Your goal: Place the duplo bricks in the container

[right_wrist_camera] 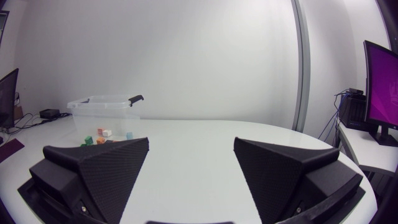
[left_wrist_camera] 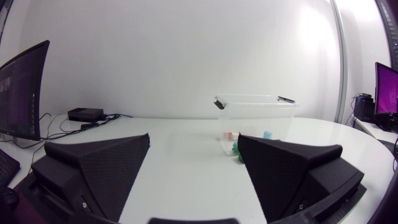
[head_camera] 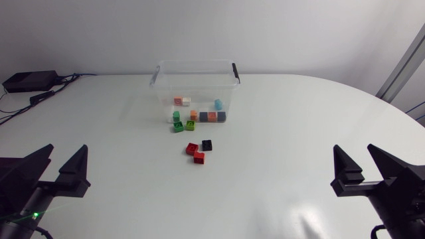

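Both claws released at my near edge, the loose bricks well ahead of them.

My left gripper [head_camera: 65, 151] and right gripper [head_camera: 354, 151] sat with their matte black wedge fingers spread wide, holding nothing. Well ahead, between the two, a pair of red duplo bricks [head_camera: 199, 158] lay touching, a black brick [head_camera: 207, 145] just beside them and green bricks [head_camera: 178, 127] nearer the container. Beyond those stood the clear plastic container [head_camera: 196, 64], boxy with black latches, with pink, orange and blue bricks [head_camera: 212, 116] showing through its walls, on the smooth white table [head_camera: 299, 119].
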Action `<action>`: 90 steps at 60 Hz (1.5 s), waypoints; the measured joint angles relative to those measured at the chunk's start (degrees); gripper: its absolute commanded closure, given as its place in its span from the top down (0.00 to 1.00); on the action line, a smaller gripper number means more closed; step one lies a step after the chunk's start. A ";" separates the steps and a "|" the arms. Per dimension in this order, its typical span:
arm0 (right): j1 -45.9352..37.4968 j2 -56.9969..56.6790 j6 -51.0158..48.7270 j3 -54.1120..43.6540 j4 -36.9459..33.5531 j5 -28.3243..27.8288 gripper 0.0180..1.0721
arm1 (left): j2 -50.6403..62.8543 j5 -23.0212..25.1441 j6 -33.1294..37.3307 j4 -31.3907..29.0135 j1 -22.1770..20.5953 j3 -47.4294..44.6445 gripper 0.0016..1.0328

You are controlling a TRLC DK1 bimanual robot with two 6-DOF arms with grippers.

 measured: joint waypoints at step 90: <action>-0.04 16.81 -1.31 15.96 -3.23 -0.07 0.96 | 17.53 -0.02 -0.26 -14.91 -2.71 24.79 0.94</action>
